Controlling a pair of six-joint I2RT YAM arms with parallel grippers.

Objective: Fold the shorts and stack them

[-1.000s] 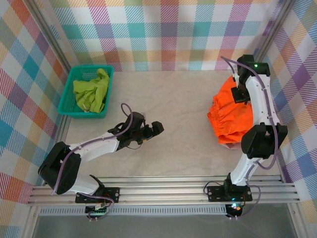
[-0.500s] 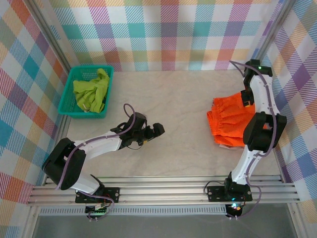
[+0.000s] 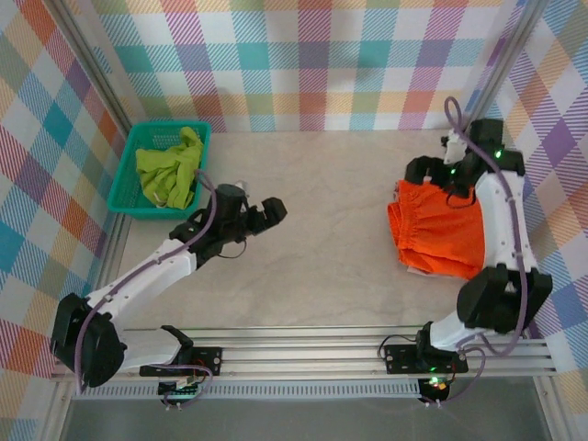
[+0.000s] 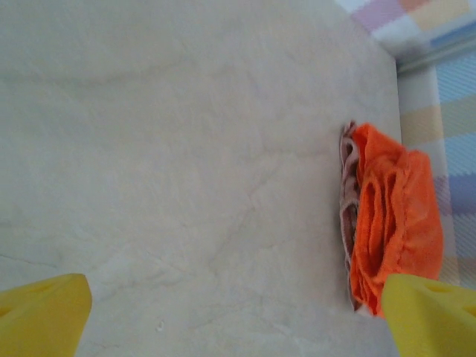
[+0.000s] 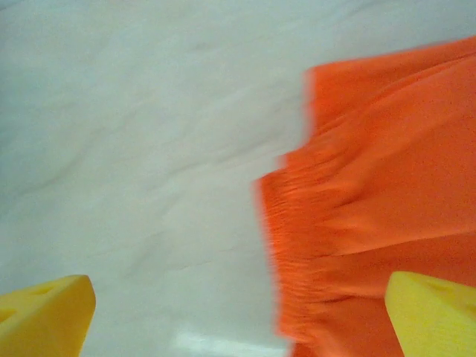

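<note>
The bright orange shorts [image 3: 438, 237] lie folded flat at the right of the table, gathered waist toward the left. In the left wrist view a dusty pink edge [image 4: 346, 195] peeks out beneath the orange shorts [image 4: 390, 223]. The lime green shorts [image 3: 171, 170] lie bunched in the teal basket. My right gripper [image 3: 430, 173] hovers open over the far left corner of the orange shorts [image 5: 379, 201], holding nothing. My left gripper [image 3: 269, 212] hangs open over bare table left of centre, its yellow fingertips [image 4: 44, 316] wide apart.
The teal mesh basket [image 3: 119, 188] stands at the far left. Plaid curtain walls enclose the table on three sides. An aluminium rail [image 3: 303, 347] runs along the near edge. Bare tabletop [image 3: 322, 220] lies between the two grippers.
My right gripper opened and let go of the orange shorts, which dropped flat; it then swung left over their corner. My left arm moved up and left, toward the basket.
</note>
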